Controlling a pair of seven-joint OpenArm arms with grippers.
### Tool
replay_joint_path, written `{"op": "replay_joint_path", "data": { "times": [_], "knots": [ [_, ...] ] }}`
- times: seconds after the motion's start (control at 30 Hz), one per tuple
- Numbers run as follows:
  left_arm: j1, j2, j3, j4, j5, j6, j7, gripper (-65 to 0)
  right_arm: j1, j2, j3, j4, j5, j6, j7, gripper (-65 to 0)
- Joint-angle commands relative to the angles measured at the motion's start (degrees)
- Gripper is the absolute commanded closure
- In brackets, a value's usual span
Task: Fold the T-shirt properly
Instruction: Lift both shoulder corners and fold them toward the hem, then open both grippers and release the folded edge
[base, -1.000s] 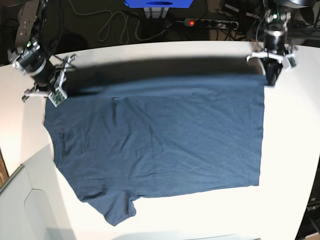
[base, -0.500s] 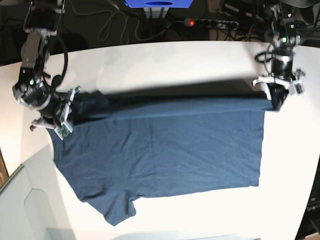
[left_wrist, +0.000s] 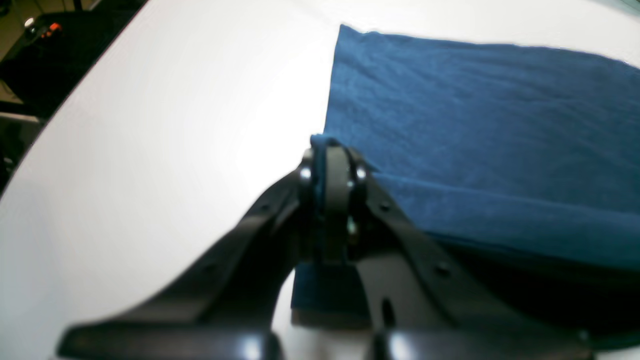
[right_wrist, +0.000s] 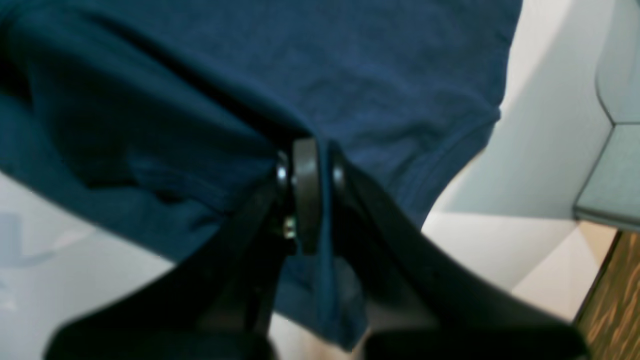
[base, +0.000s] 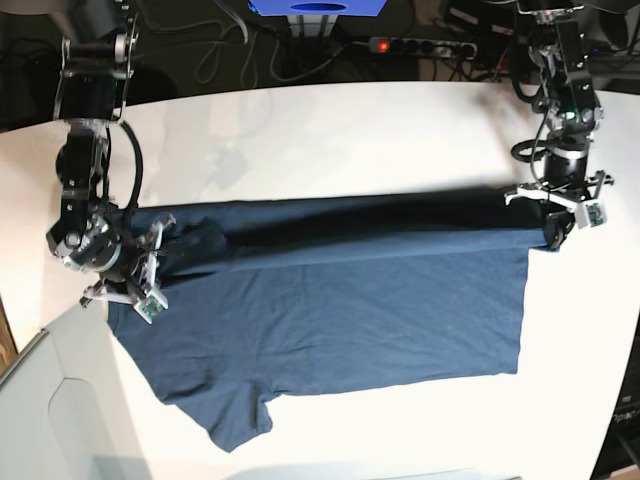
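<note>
both grippers clenched on the t-shirt (base: 330, 310), spread on the table (base: 330, 130): left gripper (base: 553, 233) pinches its 3 o'clock corner, right gripper (base: 140, 270) its 9 o'clock edge, far edge lifted.

The base camera looked steeply down on the table (base: 330, 120) from above. Each wrist camera sat close behind its own gripper, facing along the jaws at the T-shirt (base: 330, 310); all three views shared that cloth's pinched upper edge.
</note>
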Motion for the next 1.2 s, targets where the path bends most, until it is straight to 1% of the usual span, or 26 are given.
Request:
{"op": "replay_joint_path", "data": {
  "times": [0.0, 0.13, 0.23, 0.37, 0.43, 0.53, 0.77, 1.03, 1.1, 1.17],
  "knots": [
    [-0.4, -1.0, -0.3, 0.4, 0.0, 0.3, -1.5, 0.0, 1.9, 0.8, 0.3, 0.6, 0.2, 1.1, 0.8, -0.7],
    [-2.1, -1.0, -0.2, -0.6, 0.4, 0.3, -1.4, 0.0, 3.6, 0.6, 0.3, -1.4, 0.2, 1.1, 0.8, -0.7],
    [-3.7, -1.0, -0.2, -1.6, 0.4, 0.3, -1.4, 0.0, 4.6, -1.0, 0.3, -3.0, -0.8, 1.1, 0.9, -0.7],
    [-5.0, -0.9, 0.0, -3.0, 0.4, 0.3, -1.4, 0.0, 5.0, -2.2, 0.3, -5.5, -1.8, 1.1, 3.7, -0.7],
    [-6.1, -1.0, 1.6, -4.5, 0.4, 0.3, -1.5, 0.0, 5.1, -2.6, 0.3, -6.6, -1.8, 1.1, 4.5, -0.8],
    [-7.5, -1.1, 2.8, -6.1, 0.4, 0.3, -1.6, 0.0, 5.9, -2.7, 0.3, -7.7, -1.8, 1.1, 4.8, -0.8],
    [-10.4, -0.8, 2.8, -6.3, 0.4, 0.3, -1.4, 0.0, 6.9, -2.4, 0.3, -7.6, -1.8, 1.1, 4.7, -0.9],
    [-12.4, -1.0, 2.8, -9.7, 0.4, 0.3, -1.3, 0.0, 6.8, -2.3, 0.3, -7.6, -1.9, 1.1, 4.5, -1.3],
    [-12.4, -1.0, 2.8, -9.8, 0.4, 0.6, -1.3, 0.0, 6.8, -2.3, 0.3, -7.7, -1.9, 1.1, 4.5, -4.1],
    [-12.4, -1.0, 2.8, -9.8, 0.4, 0.7, -1.3, -7.6, 6.8, -2.3, 0.3, -7.7, -1.9, 1.1, 4.5, -10.8]
  ]
}}
